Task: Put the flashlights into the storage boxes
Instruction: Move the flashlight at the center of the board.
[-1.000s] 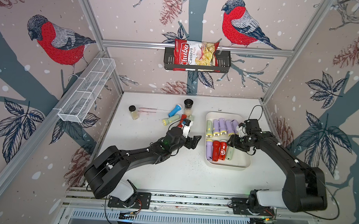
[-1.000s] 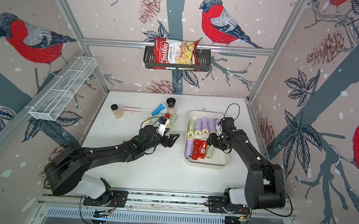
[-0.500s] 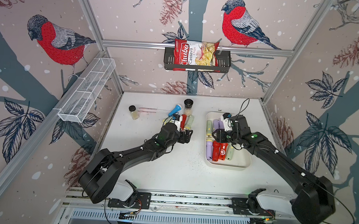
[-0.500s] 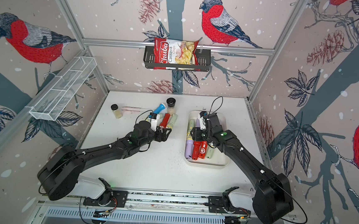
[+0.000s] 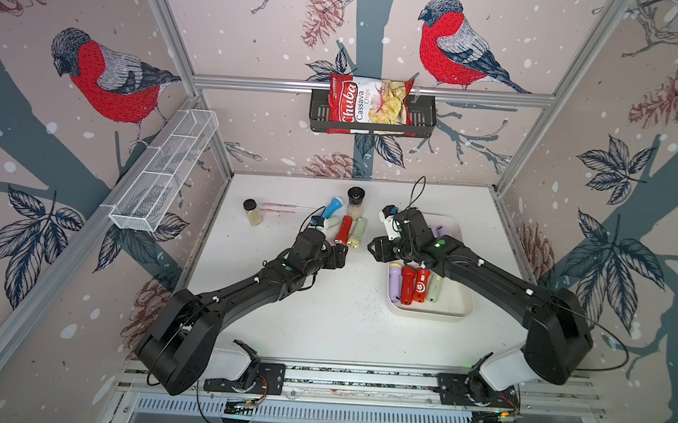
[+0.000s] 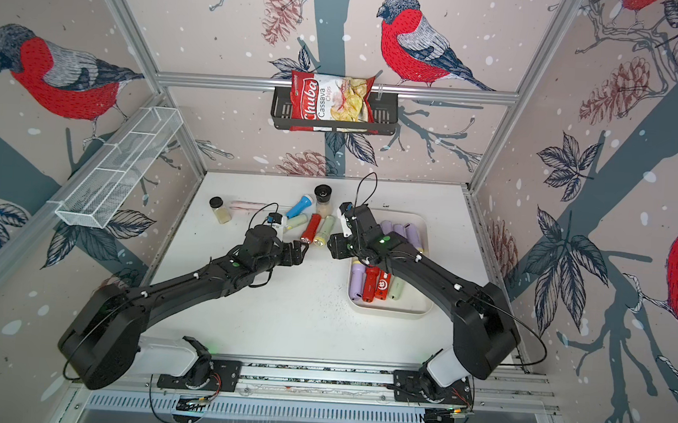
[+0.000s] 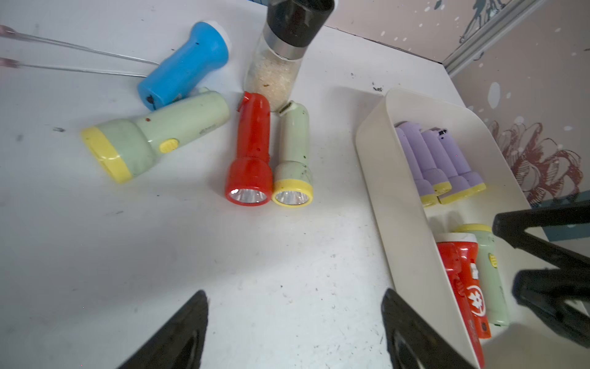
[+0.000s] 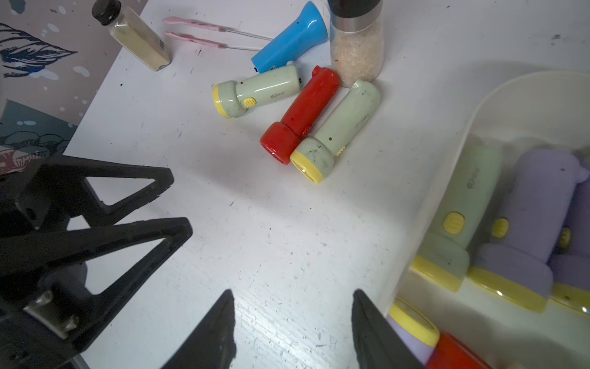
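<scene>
White tabletop (image 5: 321,325) — left claw (image 5: 342,257) and right claw (image 5: 372,250) reach inward, both open, empty.

White table (image 7: 287,271), cream tray (image 7: 399,191), blue torch (image 7: 183,64) with white head, red torch (image 7: 250,150), pale green torches (image 7: 159,134) and lilac torches (image 7: 443,156) with yellow heads, walls (image 5: 258,51) patterned with red-breasted birds and pine cones

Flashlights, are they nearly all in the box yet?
Mostly. Two rows of flashlights already lie in the cream tray. Nothing is in hand: both arms' jaws are open and empty. Four are left on the table: a blue one, a red one and two pale green ones.
</scene>
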Available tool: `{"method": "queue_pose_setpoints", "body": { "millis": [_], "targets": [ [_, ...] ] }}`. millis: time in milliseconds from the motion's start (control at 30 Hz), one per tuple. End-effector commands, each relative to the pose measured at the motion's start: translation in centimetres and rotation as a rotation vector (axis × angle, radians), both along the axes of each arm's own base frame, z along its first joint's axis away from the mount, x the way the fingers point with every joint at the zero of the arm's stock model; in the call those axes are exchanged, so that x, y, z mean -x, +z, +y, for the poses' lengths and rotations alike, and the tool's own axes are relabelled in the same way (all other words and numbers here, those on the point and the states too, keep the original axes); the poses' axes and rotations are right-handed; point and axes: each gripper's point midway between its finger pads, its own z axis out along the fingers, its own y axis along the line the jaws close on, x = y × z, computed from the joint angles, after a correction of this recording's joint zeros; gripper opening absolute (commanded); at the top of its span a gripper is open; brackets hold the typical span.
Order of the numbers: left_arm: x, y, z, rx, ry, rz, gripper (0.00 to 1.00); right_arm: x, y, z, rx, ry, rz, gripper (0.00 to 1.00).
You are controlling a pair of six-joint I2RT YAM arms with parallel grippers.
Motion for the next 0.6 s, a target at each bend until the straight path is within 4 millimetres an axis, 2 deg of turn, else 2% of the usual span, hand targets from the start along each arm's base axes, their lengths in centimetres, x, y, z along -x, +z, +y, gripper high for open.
{"method": "queue_pose_setpoints", "body": {
  "millis": [0, 167, 333, 567],
  "targets": [
    [-0.1, -0.7, 2.0, -0.062, 0.053, 0.033, 0.84, -0.7, -0.8, 0.5, 0.041, 0.010, 0.010, 0.59],
    [-0.4, -1.0, 3.5, -0.068, 0.084, 0.056, 0.84, -1.8, -1.7, 1.5, 0.079, 0.034, 0.027, 0.59],
    [-0.7, -1.7, 4.9, -0.039, 0.120, 0.101, 0.84, -3.4, -3.4, 1.0, 0.152, 0.025, 0.069, 0.59],
    [-1.0, -2.3, 5.8, -0.007, 0.133, 0.135, 0.84, -5.7, -4.6, 1.2, 0.171, 0.026, 0.107, 0.60]
  ]
}}
